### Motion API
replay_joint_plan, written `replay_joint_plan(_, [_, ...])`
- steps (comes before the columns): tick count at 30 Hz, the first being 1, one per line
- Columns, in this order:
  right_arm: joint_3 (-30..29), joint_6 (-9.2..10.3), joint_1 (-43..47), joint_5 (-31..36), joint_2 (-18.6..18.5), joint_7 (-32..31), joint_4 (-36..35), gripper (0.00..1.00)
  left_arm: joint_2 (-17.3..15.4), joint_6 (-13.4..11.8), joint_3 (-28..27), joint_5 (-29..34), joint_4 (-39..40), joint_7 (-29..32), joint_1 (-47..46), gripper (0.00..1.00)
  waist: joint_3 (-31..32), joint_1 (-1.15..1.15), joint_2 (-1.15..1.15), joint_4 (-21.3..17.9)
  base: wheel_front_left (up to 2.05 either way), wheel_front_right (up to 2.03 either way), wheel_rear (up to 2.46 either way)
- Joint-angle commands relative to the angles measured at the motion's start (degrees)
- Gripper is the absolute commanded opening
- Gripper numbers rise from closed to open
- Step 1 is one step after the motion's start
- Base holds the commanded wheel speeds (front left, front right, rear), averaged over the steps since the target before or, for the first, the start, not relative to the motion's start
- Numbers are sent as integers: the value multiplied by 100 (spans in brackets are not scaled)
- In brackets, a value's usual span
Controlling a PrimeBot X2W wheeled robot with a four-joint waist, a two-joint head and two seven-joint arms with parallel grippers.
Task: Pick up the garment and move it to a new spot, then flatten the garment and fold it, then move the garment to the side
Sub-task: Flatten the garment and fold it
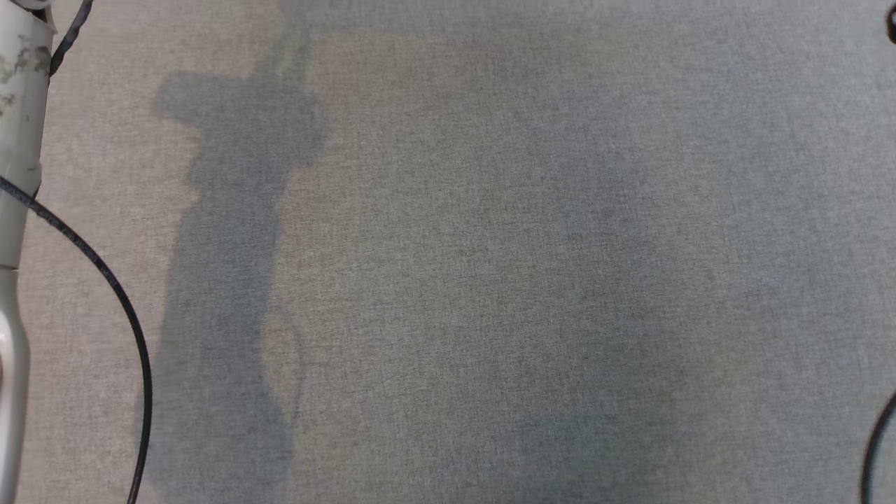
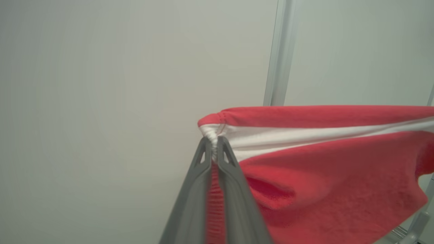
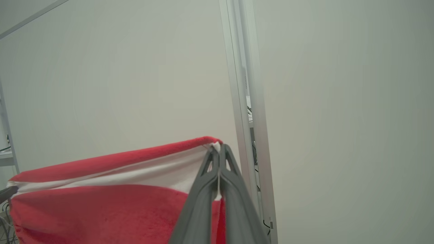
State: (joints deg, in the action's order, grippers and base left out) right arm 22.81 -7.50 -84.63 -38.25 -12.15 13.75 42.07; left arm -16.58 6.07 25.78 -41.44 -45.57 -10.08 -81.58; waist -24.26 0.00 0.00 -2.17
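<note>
Left wrist view: garment (image 2: 322, 176) within tool (image 2: 213, 141)

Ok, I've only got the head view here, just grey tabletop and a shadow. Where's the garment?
Observer: It's held up in the air. The left hand is shut on one top corner of the red garment.
Operator: And the right hand?
Observer: The right hand is shut on the opposite top corner, right where the white stripe ends.
Operator: Is it bunched up or spread?
Observer: Spread. The top edge runs nearly straight between the two hands, and the cloth hangs below it in front of a pale wall.
</note>
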Motion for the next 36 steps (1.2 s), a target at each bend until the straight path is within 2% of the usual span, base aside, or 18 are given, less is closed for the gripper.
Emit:
replay_joint_plan(1, [7,1,7,46,9,49,111,0,4,24,-9,-20,-104,-21,-2,0,-30,0,0,-30,0,0,0])
replay_joint_plan(7, [95,1,-395,274,450,145,1193,0,257,136,213,-149,-1040,-172,-280,0,-185,0,0,-5,0,0,0])
replay_joint_plan(10, [244,0,-208,163,525,153,1335,0,430,144,341,-371,-1061,-289,-36,0,-320,0,0,40,0,0,0])
replay_joint_plan(13, [495,0,183,-49,509,156,1274,0,433,135,617,-543,-922,-363,385,0,-423,0,0,91,0,0,0])
replay_joint_plan(16, [794,0,921,-490,307,161,921,0,396,137,940,-666,-697,-467,1069,0,-474,0,0,149,0,0,0])
replay_joint_plan(18, [851,0,1411,-717,220,161,675,0,389,137,956,-713,-563,-495,1492,0,-471,0,0,167,0,0,0])
replay_joint_plan(21, [829,0,2122,-953,67,161,227,0,312,138,626,-529,-61,-504,2090,0,-448,0,0,198,0,0,0])
replay_joint_plan(28, [813,-1,4054,-1233,-165,153,-789,0,416,56,-28,231,1344,-504,4055,0,-77,0,0,201,0,0,0])
replay_joint_plan(32, [642,0,5067,-1363,-236,150,-1354,0,333,-38,-174,461,1911,-505,5065,0,166,0,0,143,0,0,0])
replay_joint_plan(36, [507,0,5981,-1408,-306,150,-1852,0,177,-109,-136,375,2384,-415,5864,0,458,0,0,85,0,0,0])
